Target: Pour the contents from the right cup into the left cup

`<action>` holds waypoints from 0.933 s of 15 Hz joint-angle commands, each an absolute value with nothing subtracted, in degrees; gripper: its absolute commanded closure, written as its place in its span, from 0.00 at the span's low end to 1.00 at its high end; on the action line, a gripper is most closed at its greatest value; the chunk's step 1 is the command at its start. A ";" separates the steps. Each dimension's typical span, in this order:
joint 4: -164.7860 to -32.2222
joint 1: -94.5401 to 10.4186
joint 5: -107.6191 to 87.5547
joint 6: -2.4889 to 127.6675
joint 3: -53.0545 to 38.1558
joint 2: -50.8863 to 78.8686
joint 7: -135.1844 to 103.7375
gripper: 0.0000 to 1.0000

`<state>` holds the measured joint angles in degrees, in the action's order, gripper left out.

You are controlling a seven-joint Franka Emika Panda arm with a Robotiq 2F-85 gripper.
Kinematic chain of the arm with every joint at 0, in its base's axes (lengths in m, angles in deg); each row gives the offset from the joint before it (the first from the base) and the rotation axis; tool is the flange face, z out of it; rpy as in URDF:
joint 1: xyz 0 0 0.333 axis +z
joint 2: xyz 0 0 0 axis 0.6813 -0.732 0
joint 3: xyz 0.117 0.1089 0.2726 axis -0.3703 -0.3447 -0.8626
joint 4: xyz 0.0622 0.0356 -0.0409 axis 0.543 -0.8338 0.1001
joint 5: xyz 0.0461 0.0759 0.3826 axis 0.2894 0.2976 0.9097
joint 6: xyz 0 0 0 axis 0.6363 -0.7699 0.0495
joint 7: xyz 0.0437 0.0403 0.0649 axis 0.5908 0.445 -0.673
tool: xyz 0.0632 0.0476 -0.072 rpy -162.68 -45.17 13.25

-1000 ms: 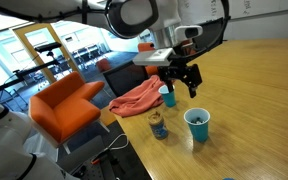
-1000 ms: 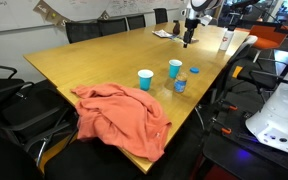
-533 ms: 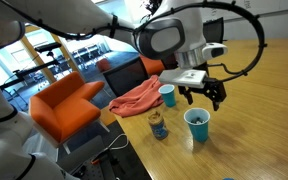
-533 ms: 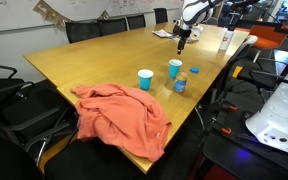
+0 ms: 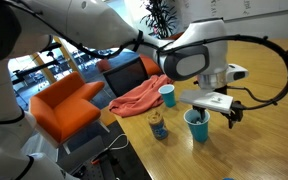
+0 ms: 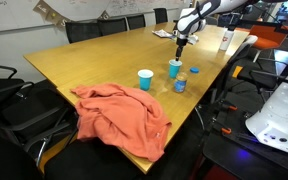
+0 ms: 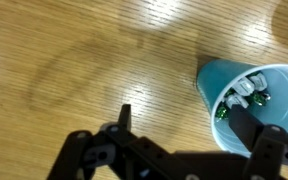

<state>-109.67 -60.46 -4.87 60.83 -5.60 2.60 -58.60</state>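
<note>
End effector point(image 7: 181, 120) is spread wide and holds nothing. In the wrist view its dark fingers straddle the right cup's near wall, w/ one finger at the cup's mouth. The contents point(image 7: 246, 96), small whitish and greenish bits, lie in the bottom of that cup. In an exterior view the end effector point(image 5: 219, 113) straddles the cup's right wall, one finger at the cup's mouth.

Step in hand, as I read it: approach / pre-grasp; nothing lifted or poured yet. Next move prob. is to lower, close, lift, and carry over to the left cup point(image 5: 167, 95). That one stands upright, farther back and to the left, touching or nearly touching the orange cloth point(image 5: 136, 98). A jar with a blue label point(image 5: 158, 124) stands near, left of the right cup. It's roughly on the way, so it could get clipped.

Tabletop point(image 7: 84, 60): big, pale wood grain, slight sheen. Room: office, w/ an orange armchair point(image 5: 64, 108) off the tabletop's edge, black chairs point(image 6: 9, 95) and windows point(image 5: 44, 55).
</note>
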 commanded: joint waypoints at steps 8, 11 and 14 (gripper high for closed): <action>-104.10 -61.71 -4.39 60.93 -9.44 -1.73 -60.08 0.73; -104.75 -60.70 -4.61 61.33 -10.42 -1.41 -59.34 0.96; -104.22 -61.08 -4.41 60.97 -10.84 -1.32 -60.29 1.00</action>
